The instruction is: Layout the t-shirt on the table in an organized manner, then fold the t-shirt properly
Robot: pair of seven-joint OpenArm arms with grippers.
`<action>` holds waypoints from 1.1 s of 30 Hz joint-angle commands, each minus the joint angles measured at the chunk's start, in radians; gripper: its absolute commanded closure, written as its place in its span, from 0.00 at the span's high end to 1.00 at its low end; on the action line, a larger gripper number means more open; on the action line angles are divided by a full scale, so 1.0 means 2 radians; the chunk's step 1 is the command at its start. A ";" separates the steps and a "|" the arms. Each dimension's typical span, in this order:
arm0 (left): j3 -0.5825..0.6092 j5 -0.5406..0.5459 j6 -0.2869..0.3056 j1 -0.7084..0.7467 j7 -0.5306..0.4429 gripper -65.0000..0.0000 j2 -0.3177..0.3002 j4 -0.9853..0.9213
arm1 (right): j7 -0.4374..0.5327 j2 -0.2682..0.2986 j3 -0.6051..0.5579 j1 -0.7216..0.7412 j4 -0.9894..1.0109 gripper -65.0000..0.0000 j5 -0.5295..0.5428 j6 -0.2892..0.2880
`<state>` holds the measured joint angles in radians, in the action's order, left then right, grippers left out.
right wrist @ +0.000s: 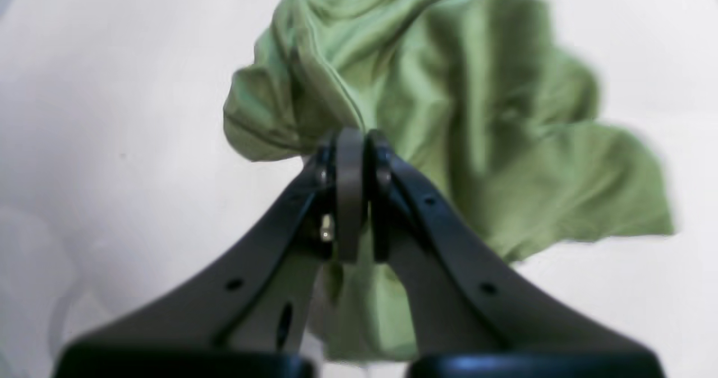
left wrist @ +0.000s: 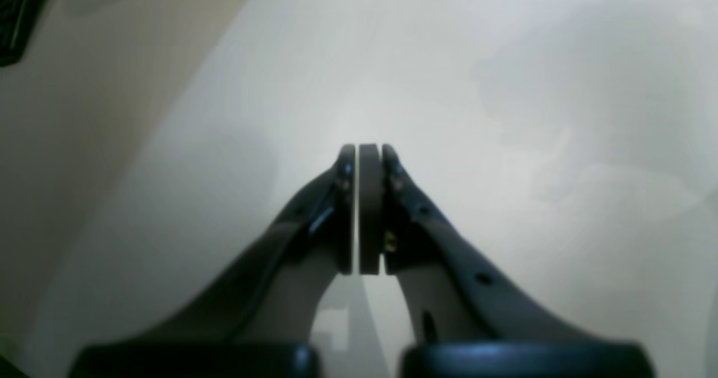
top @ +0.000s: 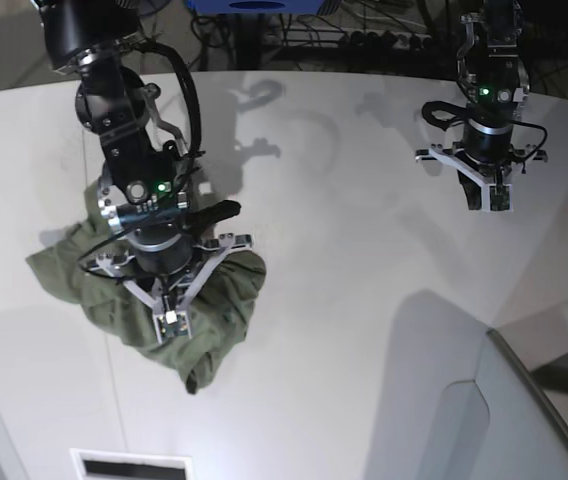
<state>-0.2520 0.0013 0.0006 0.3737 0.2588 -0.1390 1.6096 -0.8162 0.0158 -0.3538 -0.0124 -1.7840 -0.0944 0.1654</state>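
The olive-green t-shirt (top: pixel 74 275) lies crumpled in a heap on the white table (top: pixel 344 260), at the left in the base view. My right gripper (top: pixel 171 322) stands over the heap. In the right wrist view this gripper (right wrist: pixel 359 142) is shut on a fold of the t-shirt (right wrist: pixel 477 142), with green cloth bunched beyond and below its fingers. My left gripper (top: pixel 494 203) hangs over bare table at the far right, well away from the cloth. The left wrist view shows the left gripper (left wrist: pixel 369 151) shut with nothing in it.
A grey shadow lies at the table's lower right. A white box with a dark slot (top: pixel 129 465) sits at the front edge. Cables and dark equipment (top: pixel 364 30) lie beyond the far edge. A dark object (left wrist: pixel 17 13) shows off the table's curved edge.
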 commanded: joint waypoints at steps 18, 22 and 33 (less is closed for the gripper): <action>0.000 0.002 -0.003 -0.038 -0.009 0.03 -0.002 -0.022 | -0.023 0.012 0.099 0.012 -0.101 0.00 -0.005 -0.048; 0.037 0.002 -0.003 -0.065 -0.009 0.03 -0.006 -0.039 | -0.020 0.013 0.098 0.000 -0.103 0.00 -0.005 -0.048; 0.217 0.010 -0.002 -0.176 -0.009 0.43 -0.001 -0.039 | -0.020 0.014 0.075 -0.010 -0.103 0.00 -0.005 -0.049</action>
<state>0.1879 0.0135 -0.0006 0.0345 0.2684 -0.1417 1.5154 -0.8780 0.0437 -0.2047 -0.0399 -1.9694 -0.0978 0.0669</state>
